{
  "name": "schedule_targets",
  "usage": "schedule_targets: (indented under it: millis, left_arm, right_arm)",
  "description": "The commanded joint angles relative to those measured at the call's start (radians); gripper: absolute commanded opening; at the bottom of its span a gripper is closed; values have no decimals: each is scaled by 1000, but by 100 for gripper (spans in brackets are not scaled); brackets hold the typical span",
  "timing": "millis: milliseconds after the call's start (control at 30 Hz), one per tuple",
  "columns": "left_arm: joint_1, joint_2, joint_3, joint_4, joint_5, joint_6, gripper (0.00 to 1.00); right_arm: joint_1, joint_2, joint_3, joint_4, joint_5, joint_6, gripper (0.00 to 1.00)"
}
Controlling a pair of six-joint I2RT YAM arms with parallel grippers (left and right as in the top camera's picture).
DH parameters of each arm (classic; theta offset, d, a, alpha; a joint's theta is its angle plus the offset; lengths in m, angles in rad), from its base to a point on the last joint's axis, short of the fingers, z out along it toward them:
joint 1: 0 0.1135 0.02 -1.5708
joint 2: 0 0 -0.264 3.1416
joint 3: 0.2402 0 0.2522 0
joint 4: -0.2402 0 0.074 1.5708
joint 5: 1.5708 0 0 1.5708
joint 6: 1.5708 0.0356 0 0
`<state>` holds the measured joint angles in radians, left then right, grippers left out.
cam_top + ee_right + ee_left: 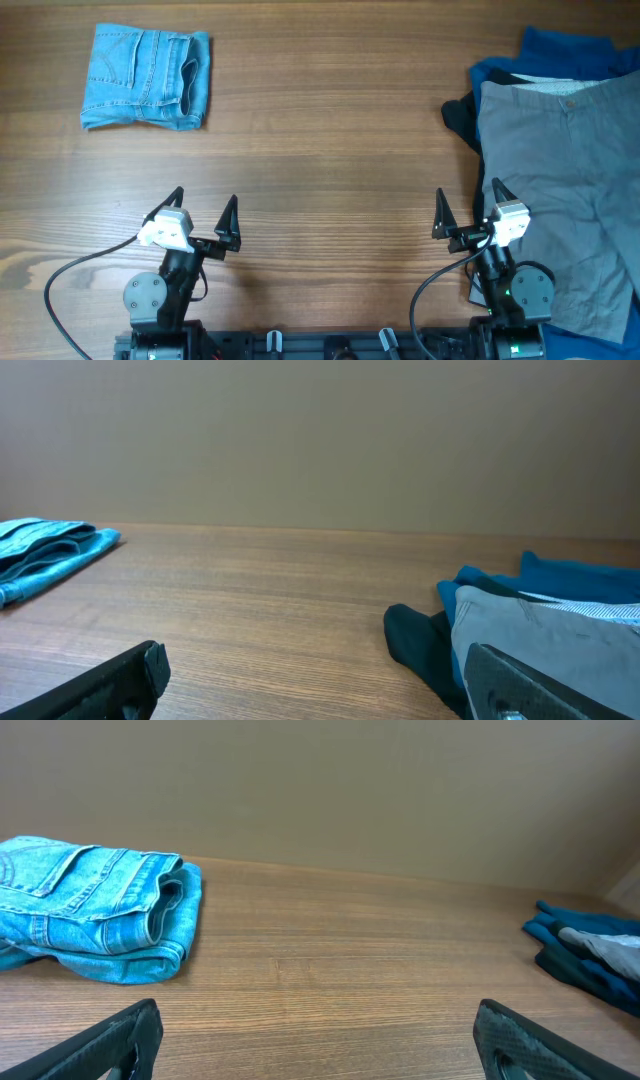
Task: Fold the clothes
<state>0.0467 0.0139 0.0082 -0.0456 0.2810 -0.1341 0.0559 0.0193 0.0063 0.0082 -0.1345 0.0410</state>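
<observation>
We note left tool [205, 200] spread wide, empty, above near edge of counter [330, 130]. Right tool [467, 195] also wide, holding nothing, just beside grey shorts [560, 190]; contact we cannot tell. Grey shorts lie spread at right, atop black garment [460, 120] and royal-blue garment [565, 50]. Denim shorts [146, 78] folded, far left, well apart.

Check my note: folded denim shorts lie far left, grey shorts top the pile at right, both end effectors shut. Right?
Not quite. The overhead view shows the left end effector and right end effector both open, empty. The denim shorts do lie folded far left, grey shorts on top at right.
</observation>
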Motion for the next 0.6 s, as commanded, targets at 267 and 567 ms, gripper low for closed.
schedule_targets:
  millis: [267, 567]
  left_arm:
    - [-6, -5, 0, 82, 19, -10, 100]
    - [-5, 251, 431, -150, -86, -143, 100]
  right_arm:
    - [-5, -3, 45, 132, -61, 17, 100]
    - [-5, 524, 686, -451, -135, 222, 100]
